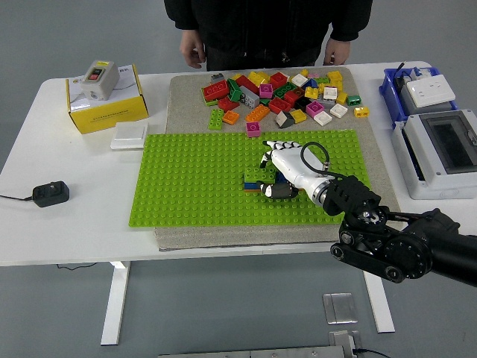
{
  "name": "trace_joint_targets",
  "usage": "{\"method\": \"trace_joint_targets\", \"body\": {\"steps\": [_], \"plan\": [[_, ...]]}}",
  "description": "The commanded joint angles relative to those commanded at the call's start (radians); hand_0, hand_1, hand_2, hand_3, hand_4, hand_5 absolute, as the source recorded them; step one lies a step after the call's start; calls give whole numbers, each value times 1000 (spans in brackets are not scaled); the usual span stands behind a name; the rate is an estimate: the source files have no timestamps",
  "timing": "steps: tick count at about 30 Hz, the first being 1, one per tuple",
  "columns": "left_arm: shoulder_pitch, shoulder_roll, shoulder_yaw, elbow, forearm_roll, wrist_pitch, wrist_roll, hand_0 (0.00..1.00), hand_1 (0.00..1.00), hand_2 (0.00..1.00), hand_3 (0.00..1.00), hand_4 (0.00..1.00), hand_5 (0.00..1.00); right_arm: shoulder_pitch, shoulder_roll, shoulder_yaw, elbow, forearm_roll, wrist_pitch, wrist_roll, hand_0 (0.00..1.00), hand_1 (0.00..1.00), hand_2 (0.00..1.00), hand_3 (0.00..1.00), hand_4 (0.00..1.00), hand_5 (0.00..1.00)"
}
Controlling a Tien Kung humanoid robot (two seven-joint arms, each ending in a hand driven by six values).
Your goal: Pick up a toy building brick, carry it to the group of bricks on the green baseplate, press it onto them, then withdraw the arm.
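The green baseplate (186, 186) lies bare toward 9 o'clock of the small brick stack (259, 177), easy passage there. At 3 o'clock the right hand (287, 170) crowds the stack. At 12 o'clock, the loose brick pile (279, 93) blocks the far edge.
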Motion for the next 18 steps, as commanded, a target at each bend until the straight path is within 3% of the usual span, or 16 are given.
{"method": "trace_joint_targets", "body": {"steps": [18], "plan": [[1, -1, 2, 0, 1, 1, -1, 660, 634, 599, 717, 271, 765, 0, 3, -2, -1, 1, 0, 0, 962, 975, 991, 440, 438, 333]]}}
